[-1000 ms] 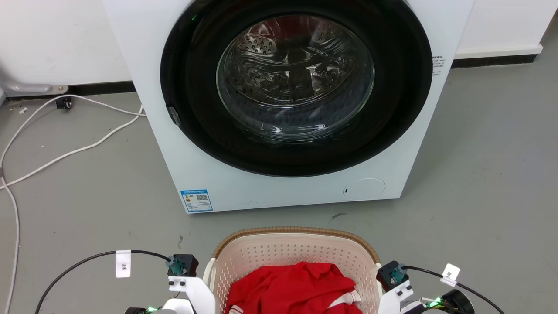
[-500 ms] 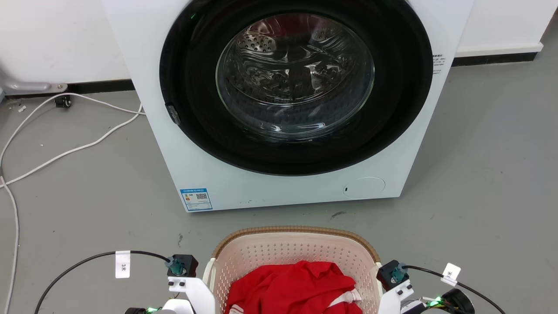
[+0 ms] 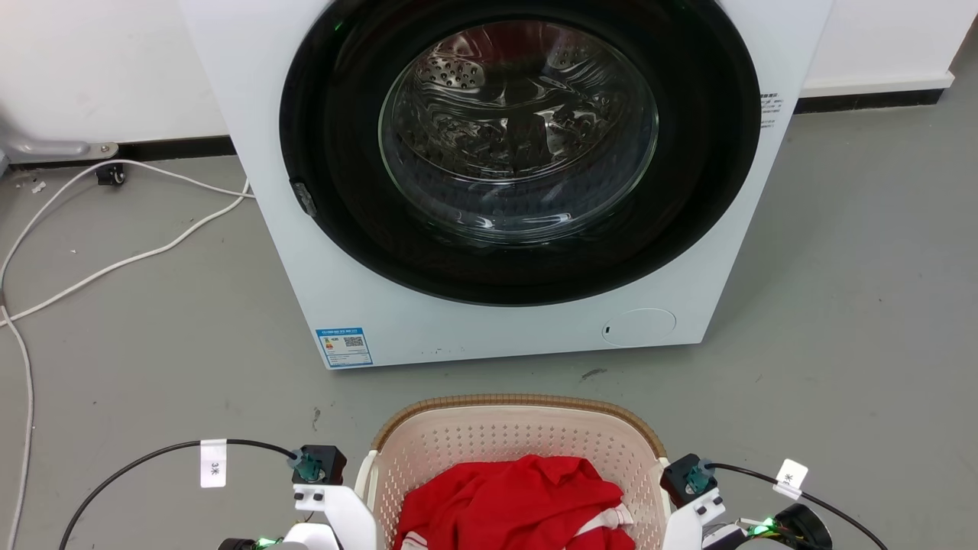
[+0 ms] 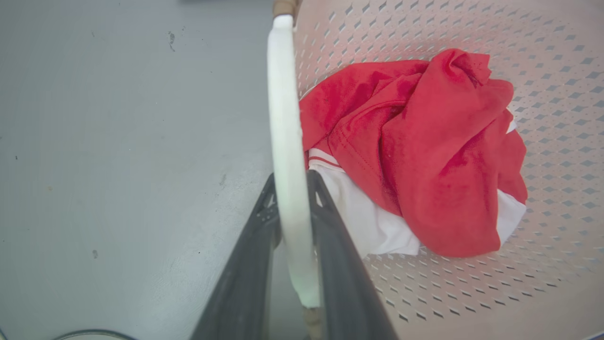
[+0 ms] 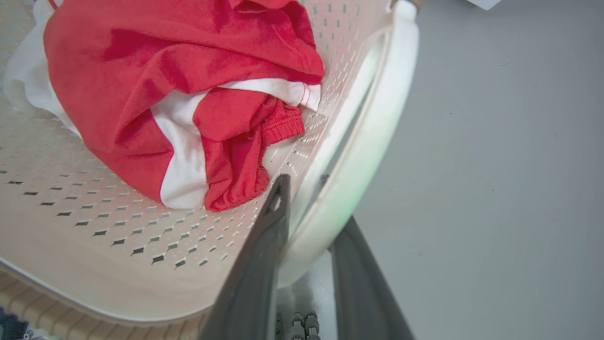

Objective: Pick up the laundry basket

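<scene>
A grey floor (image 3: 840, 305) runs up to a white wall, and a white washing machine (image 3: 504, 328) stands on it with its round, black-ringed door (image 3: 518, 130) facing the camera. The steel drum shows through the glass.

Just in front of the machine, at the bottom middle of the head view, is the laundry basket (image 3: 519, 435). It is cream, full of small holes, and has a brown woven rim. Whether it rests on the floor or is raised, I cannot tell. A crumpled red and white garment (image 3: 512, 504) lies inside it.

A white cable (image 3: 137, 260) snakes over the floor to the left of the machine.

The left gripper (image 4: 291, 177) is at the basket's left side. Its two dark fingers (image 4: 257, 236) are closed on the white left handle (image 4: 285, 94), one on each face of the bar. The right gripper (image 5: 303, 182) is at the other side. Its fingers (image 5: 264, 245) straddle the white right handle (image 5: 377, 123), which fills the gap between them.

A blue sticker (image 3: 344, 347) sits at the machine's lower left corner and a round cap (image 3: 639, 327) at its lower right.
</scene>
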